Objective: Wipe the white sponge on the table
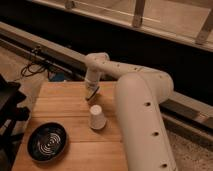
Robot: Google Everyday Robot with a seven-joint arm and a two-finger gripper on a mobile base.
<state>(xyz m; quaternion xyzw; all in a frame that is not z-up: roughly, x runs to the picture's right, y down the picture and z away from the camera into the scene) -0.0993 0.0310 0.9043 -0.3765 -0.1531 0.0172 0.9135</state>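
Observation:
My gripper [92, 93] points down at the far middle of the wooden table [65, 107], at the end of the big white arm that reaches in from the right. A small pale pad, the white sponge [90, 97], shows at its tip, above the tabletop. The gripper is shut on it. Most of the sponge is hidden by the gripper.
A white upside-down paper cup [97, 118] stands just in front of the gripper. A round black ridged bowl [47, 142] sits at the front left. A black object [9, 102] stands off the left edge. Cables [35, 65] lie on the floor behind.

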